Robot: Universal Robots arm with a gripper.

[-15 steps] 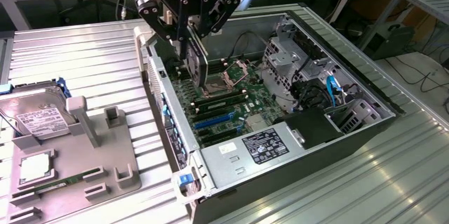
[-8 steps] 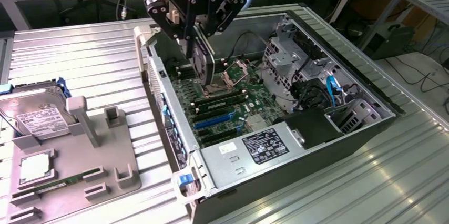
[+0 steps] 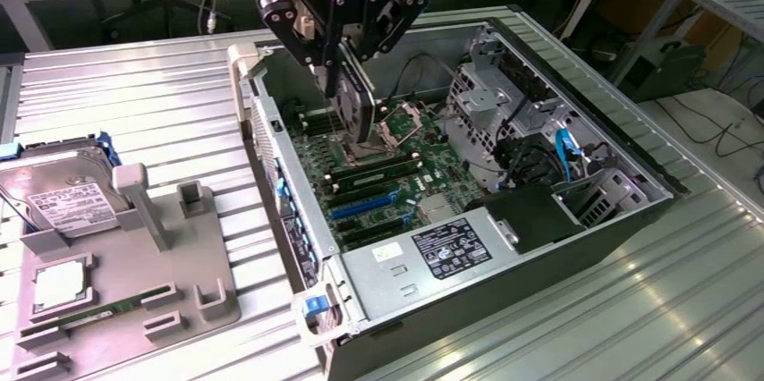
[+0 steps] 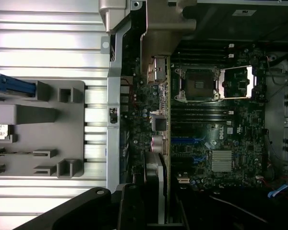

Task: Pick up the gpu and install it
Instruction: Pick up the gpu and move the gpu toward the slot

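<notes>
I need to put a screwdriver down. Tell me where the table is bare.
Bare table: the stretch beyond the grey fixture, up to the case, and the patch at the exterior view's right of the case. Crowded: the fixture, with its hard drive, and the case's inside, where the jaws hold the gpu over the motherboard.

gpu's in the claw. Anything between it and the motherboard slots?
Nothing visible. The claw holds the gpu edge-down over the open case, above the motherboard; the blue slots lie bare.
</notes>
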